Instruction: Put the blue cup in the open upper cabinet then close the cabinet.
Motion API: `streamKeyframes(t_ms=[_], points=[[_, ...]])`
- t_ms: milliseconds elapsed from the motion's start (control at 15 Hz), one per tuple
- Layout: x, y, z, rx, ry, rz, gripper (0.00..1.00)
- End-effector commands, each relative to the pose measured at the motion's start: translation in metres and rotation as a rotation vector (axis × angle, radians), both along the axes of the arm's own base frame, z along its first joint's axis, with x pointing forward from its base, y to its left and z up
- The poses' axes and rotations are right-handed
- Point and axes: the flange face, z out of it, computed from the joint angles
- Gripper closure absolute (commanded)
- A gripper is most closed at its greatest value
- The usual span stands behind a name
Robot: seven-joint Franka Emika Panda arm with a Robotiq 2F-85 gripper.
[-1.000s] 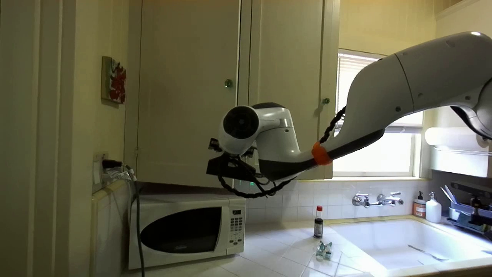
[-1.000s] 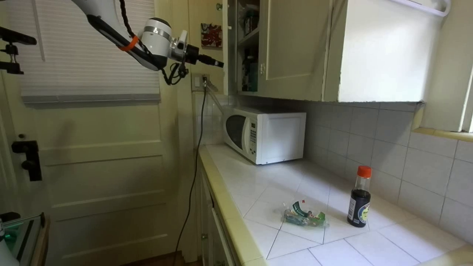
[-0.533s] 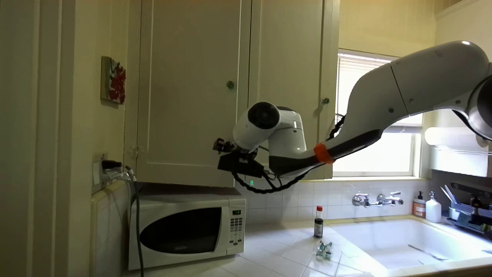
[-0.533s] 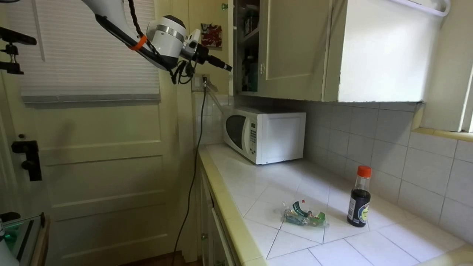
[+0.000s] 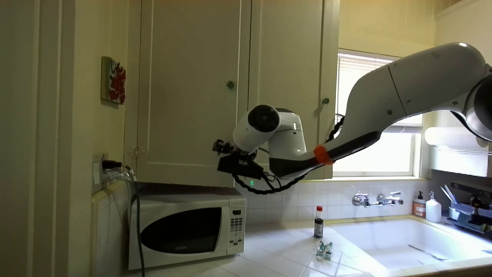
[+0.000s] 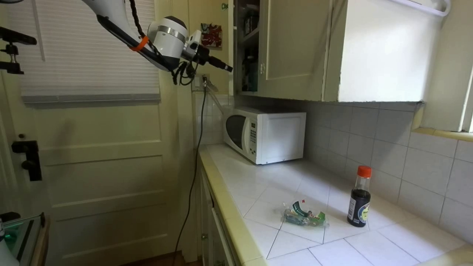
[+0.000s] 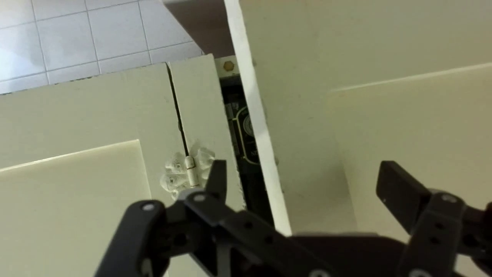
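Observation:
The cream upper cabinet's panelled door (image 5: 188, 92) stands ajar. In an exterior view its edge (image 6: 231, 48) shows beside the dark, crowded shelves. A dim teal shape (image 6: 253, 77) stands on the lower shelf; it is too dark to be sure it is the blue cup, which shows nowhere else. In the wrist view the door (image 7: 403, 115) fills the right side, with a narrow gap showing a dark labelled item (image 7: 246, 134). My gripper (image 7: 303, 181) is open with nothing between its fingers. Its tips (image 6: 229, 68) are near the door edge; I cannot tell whether they touch.
A white microwave (image 5: 184, 227) stands on the tiled counter below the cabinet. A red-capped dark bottle (image 6: 359, 203) and a crumpled clear wrapper (image 6: 303, 216) lie farther along. A neighbouring cabinet door (image 5: 288, 77) is shut. A sink (image 5: 407, 238) and a hanging power cord (image 6: 192, 173) are also in view.
The cabinet door has swung farther toward shut, and my arm has moved with it toward the cabinet. Over the last half second almost nothing has moved.

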Motion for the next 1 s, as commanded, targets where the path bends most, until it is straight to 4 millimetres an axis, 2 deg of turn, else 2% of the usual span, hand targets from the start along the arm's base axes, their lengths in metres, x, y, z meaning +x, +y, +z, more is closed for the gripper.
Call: streamKeyframes(t_ms=[0, 200, 667, 933], points=[[0.021, -0.011, 0.009, 0.013, -0.029, -0.042, 0.00], [0.039, -0.018, 0.018, 0.012, -0.035, -0.055, 0.00], [0.089, -0.034, 0.057, 0.028, -0.008, -0.094, 0.00], [0.103, -0.037, 0.069, 0.036, 0.024, -0.116, 0.00]])
